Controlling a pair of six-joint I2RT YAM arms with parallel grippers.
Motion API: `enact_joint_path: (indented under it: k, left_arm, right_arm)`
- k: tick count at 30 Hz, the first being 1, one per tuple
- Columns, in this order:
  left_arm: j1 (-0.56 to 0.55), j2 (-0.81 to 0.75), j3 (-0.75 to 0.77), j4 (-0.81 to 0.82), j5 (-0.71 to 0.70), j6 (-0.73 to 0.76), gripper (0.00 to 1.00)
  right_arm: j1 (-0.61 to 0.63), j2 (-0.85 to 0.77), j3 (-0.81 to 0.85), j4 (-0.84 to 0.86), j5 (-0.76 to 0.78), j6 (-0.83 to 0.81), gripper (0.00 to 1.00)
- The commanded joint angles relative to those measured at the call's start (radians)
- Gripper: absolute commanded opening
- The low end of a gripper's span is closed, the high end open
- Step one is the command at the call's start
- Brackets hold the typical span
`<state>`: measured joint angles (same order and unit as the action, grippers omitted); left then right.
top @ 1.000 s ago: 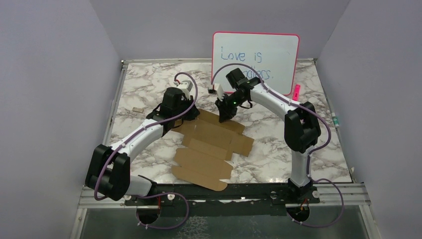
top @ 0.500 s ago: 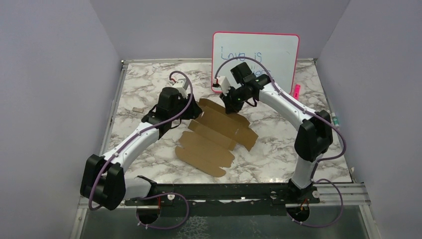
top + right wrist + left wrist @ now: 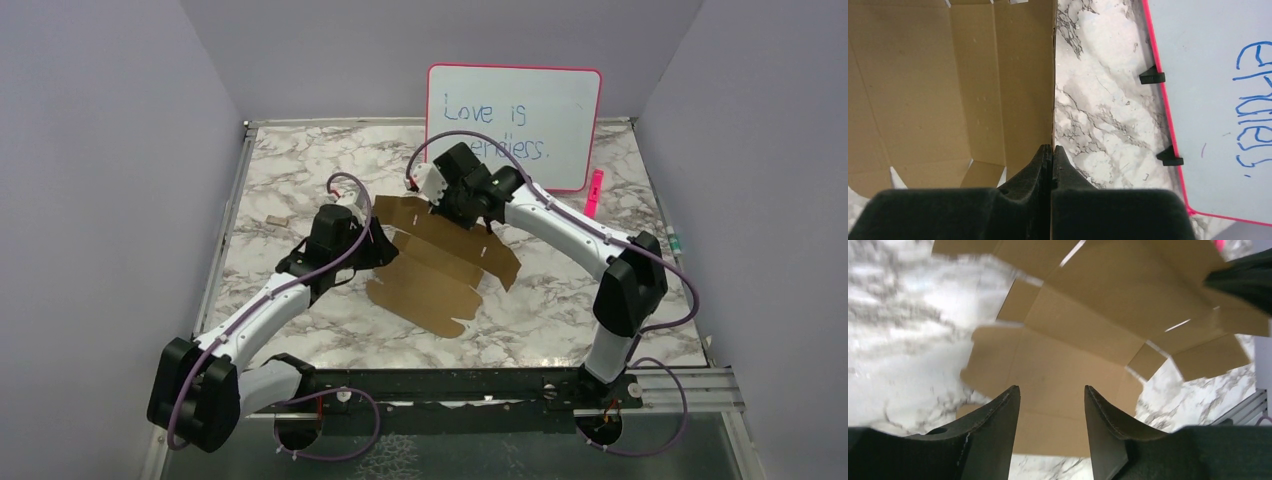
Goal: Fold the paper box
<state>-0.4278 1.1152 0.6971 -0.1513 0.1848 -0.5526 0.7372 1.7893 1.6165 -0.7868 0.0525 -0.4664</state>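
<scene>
Presently, the paper box (image 3: 440, 265) lies as an unfolded die-cut sheet at the middle of the marble surface (image 3: 290, 170), in front of the whiteboard (image 3: 513, 120). The right gripper (image 3: 1052, 155) is pinching the sheet's far edge, and that panel appears tilted up. The left gripper (image 3: 1051, 390) is spread above the sheet's left side, holding nothing. Recommendation: the left gripper should press the base panel down beside the crease, so the wall folds instead of dragging the sheet.

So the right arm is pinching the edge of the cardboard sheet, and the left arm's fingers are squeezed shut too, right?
Not quite. The right fingers do pinch the edge of the cardboard sheet, but the left fingers are spread open, not squeezed shut, with the sheet showing in the gap between them. The left wrist view shows it.
</scene>
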Motion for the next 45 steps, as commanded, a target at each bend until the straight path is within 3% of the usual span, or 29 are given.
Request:
enact_joint_path:
  k: [1,11,27,35,45]
  left_arm:
    - [-0.015,-0.011,-0.121,0.070,0.038,-0.082,0.50]
    - [-0.064,0.054,-0.314,0.298,0.004,-0.181,0.42]
    - [-0.114,0.268,-0.380,0.505,-0.074,-0.249,0.31]
    - [-0.114,0.275,-0.358,0.517,-0.075,-0.239,0.32]
    - [-0.052,0.065,-0.246,0.330,-0.137,-0.162,0.44]
  right_arm:
    - [0.055,-0.026,-0.039,0.067,0.203,-0.025,0.01]
    - [0.181,-0.056,-0.185,0.201,0.377,-0.069,0.01]
    - [0.348,-0.190,-0.561,0.587,0.565,-0.210,0.01]
    - [0.350,-0.190,-0.639,0.664,0.591,-0.218,0.01]
    - [0.350,-0.221,-0.674,0.763,0.591,-0.262,0.01]
